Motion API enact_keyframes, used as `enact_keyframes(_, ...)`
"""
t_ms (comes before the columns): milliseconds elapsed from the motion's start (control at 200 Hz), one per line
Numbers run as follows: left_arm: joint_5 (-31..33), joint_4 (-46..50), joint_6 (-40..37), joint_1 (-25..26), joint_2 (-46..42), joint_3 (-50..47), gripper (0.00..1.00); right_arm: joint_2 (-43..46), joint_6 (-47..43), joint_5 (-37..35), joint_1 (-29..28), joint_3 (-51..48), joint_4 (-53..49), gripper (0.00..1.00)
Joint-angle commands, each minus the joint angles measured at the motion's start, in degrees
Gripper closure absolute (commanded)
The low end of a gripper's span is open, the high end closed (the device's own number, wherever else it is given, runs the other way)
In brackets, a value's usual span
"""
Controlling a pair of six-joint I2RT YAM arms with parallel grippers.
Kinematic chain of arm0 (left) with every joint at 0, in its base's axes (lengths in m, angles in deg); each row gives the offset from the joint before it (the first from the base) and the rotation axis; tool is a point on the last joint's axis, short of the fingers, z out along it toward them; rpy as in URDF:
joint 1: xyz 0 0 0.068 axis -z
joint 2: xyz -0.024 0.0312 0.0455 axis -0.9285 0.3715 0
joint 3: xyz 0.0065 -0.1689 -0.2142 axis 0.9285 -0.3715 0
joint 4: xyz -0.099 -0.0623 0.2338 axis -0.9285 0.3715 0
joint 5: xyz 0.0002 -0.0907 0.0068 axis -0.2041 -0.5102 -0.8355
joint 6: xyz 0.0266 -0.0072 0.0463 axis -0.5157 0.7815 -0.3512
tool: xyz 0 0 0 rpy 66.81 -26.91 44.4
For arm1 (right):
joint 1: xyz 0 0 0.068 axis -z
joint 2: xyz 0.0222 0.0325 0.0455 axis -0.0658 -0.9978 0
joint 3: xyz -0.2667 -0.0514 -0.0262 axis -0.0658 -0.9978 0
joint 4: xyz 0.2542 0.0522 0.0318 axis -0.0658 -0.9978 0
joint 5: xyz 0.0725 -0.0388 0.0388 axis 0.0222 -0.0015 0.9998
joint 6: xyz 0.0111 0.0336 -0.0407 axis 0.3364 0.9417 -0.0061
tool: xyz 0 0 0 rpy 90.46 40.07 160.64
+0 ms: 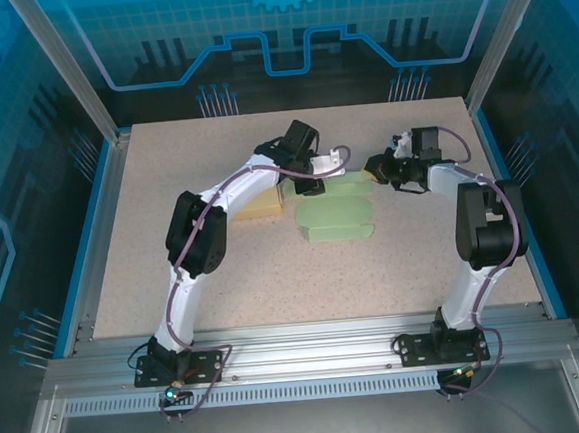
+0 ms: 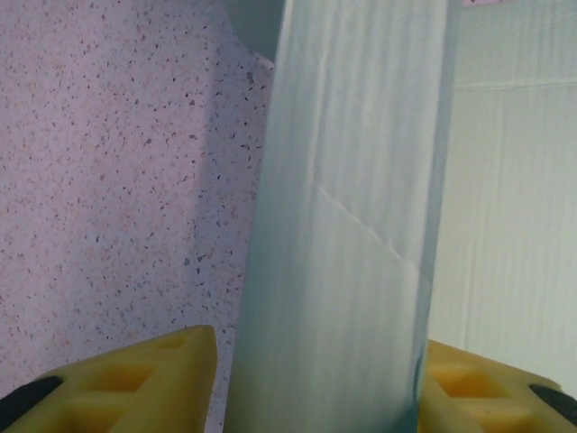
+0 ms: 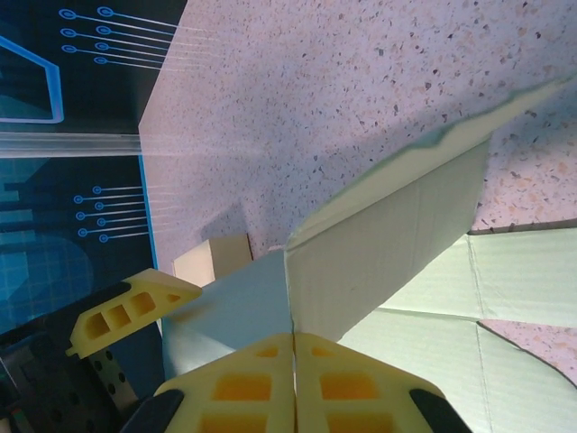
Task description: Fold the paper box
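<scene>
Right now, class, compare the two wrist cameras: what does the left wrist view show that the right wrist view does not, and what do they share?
Left wrist view: the left pincer straddling an upright panel of the paper box, with a diagonal crease across it. Right wrist view: the right pincer shut on a raised flap, a tan block and the blue wall. Both: pale green paper and the speckled table.

Paper box [image 1: 335, 216] on table [image 1: 274, 278] centre
</scene>
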Motion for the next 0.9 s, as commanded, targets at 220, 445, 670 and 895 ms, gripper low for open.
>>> enact_keyframes(220,0.54,4.38,1.15,-0.14,0.50,2.27,0.71,6.09,-4.83,-1.72,-0.69,0.60,-9.95,0.60)
enact_keyframes(445,0.71,4.33,1.09,0.58,-0.35,0.66,0.71,13.62,-10.76,-9.25,0.41,-0.32,-18.54,0.51)
enact_keyframes(670,0.94,3.71,0.16,1.49,-0.22,0.22,0.75,17.31,-16.63,-14.17,0.70,3.87,-27.02,0.51)
enact_keyframes(895,7.17,-10.34,-0.67,2.96,-2.93,-7.69,0.77,17.04,-18.85,-14.63,0.68,5.30,-28.89,0.51)
